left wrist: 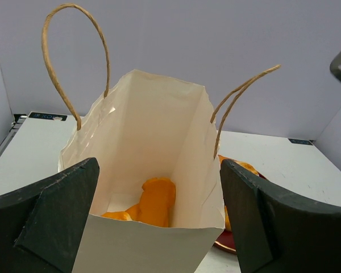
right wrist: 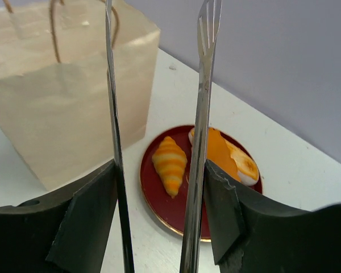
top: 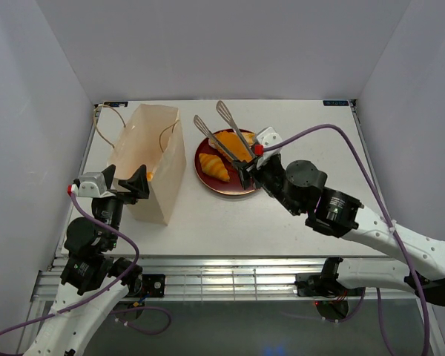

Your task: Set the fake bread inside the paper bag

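Note:
The paper bag stands open at the left of the table. Orange fake bread lies on its bottom. My left gripper is open, its fingers on either side of the bag's near wall. My right gripper is shut on metal tongs, whose two arms stand apart over the dark red plate. On the plate lie a striped croissant, also seen from above, and flat loaves. The tongs hold nothing.
White walls close in the table at the back and both sides. The bag's cord handles stick up above its mouth. The plate sits just right of the bag.

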`<state>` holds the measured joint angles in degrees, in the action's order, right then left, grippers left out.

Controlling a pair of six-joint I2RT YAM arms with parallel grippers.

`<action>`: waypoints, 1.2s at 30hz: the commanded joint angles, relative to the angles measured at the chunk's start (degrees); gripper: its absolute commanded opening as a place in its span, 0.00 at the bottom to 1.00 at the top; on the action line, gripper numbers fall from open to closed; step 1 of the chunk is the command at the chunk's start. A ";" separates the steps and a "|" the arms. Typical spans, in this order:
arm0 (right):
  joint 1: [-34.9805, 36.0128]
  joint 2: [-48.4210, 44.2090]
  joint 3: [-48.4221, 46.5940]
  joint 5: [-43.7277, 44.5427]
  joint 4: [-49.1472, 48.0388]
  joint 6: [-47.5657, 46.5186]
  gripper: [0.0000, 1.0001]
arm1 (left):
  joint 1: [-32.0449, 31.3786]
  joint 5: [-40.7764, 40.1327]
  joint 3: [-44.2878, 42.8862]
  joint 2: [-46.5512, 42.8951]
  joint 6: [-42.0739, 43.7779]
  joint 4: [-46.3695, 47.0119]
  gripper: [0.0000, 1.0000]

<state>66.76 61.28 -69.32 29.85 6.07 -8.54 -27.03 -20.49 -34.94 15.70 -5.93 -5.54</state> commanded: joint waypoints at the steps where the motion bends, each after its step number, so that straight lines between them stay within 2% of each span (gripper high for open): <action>1: -1.98 -5.54 6.64 4.25 -5.27 5.01 0.64 | -0.22 -0.16 0.22 0.38 0.40 0.09 0.98; 6: -6.90 -9.33 14.64 2.86 -3.78 8.09 0.64 | -0.22 -0.78 0.40 0.12 0.66 0.27 0.98; 10: -11.47 -8.55 19.13 -2.49 -3.60 12.04 0.64 | -0.22 -0.60 0.31 0.12 0.57 0.27 0.97; 13: -14.72 -6.00 21.24 -5.84 -3.60 13.63 0.64 | -0.22 -0.86 0.31 0.03 0.66 0.27 0.97; 20: -21.93 2.25 21.68 -6.03 -3.52 11.71 0.64 | -0.22 -1.83 0.40 -0.06 0.40 0.09 0.98; 24: -22.47 5.95 20.72 -2.43 -2.73 7.06 0.66 | -0.22 -1.83 0.13 -0.32 0.13 -0.08 0.98; 29: -22.47 9.21 19.93 -3.30 -1.32 4.41 0.67 | -0.22 -1.31 -0.22 -0.24 -0.30 -0.43 0.98; 36: -22.20 10.53 20.01 -13.83 -4.13 4.40 0.65 | -0.22 -1.39 -0.31 -0.59 -0.48 -0.70 0.98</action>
<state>44.31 71.57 -47.09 21.26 5.85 -3.42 -27.03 -21.82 -34.94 15.59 -6.04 -5.80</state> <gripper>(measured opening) 0.654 0.979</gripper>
